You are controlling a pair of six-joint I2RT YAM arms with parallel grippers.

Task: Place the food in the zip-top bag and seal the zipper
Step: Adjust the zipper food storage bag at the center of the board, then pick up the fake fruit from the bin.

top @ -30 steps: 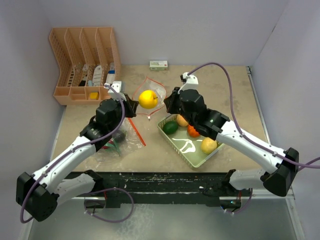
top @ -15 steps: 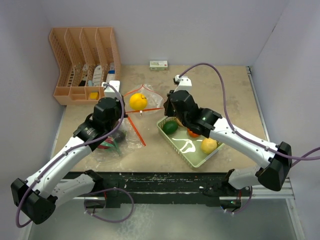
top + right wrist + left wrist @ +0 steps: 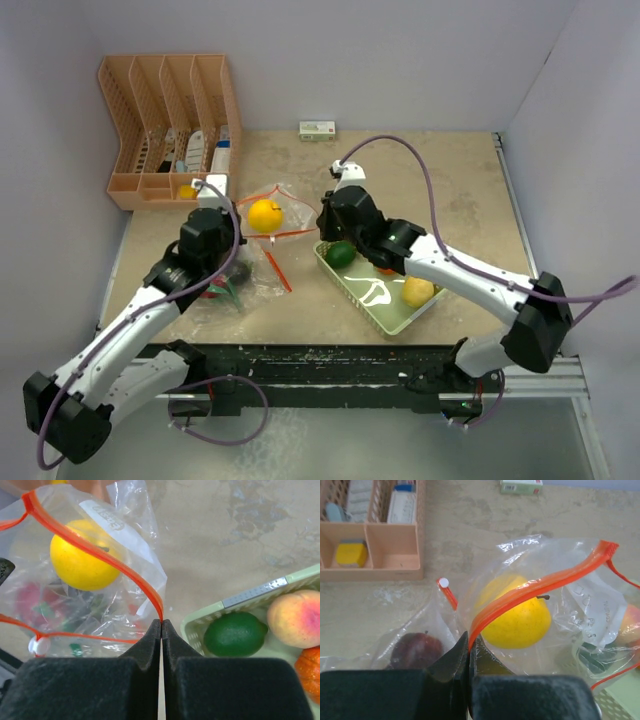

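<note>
Both arms have swung left and toward the near edge in the past second, carrying the mouth of the zip-top bag (image 3: 580, 605) with them. The yellow fruit (image 3: 265, 215) inside it has moved from the far middle of the table (image 3: 420, 180) to a spot left of centre.

The left end effector (image 3: 469, 645) is closed on the orange-red zipper (image 3: 540, 585) at one side of the mouth. The right end effector (image 3: 161, 627) is pinched shut on the strip at the other side. The two lips stand apart between them, so the bag is open and unsealed. Its white slider tab (image 3: 443, 583) is parked on the near lip, just right of the left end effector.

The shift appears to settle the yellow fruit deeper, toward the dark red fruit (image 3: 415, 650) lying in a separate bag on the table.

The job looks only partly done. The pale green tray (image 3: 392, 312), right of the bag, holds a green fruit (image 3: 235, 632), a peach (image 3: 297, 617), an orange piece (image 3: 307, 672) and a yellow one (image 3: 418, 291). With both end effectors occupied on the strip, one would likely have to let go to fetch more before any sealing.
</note>
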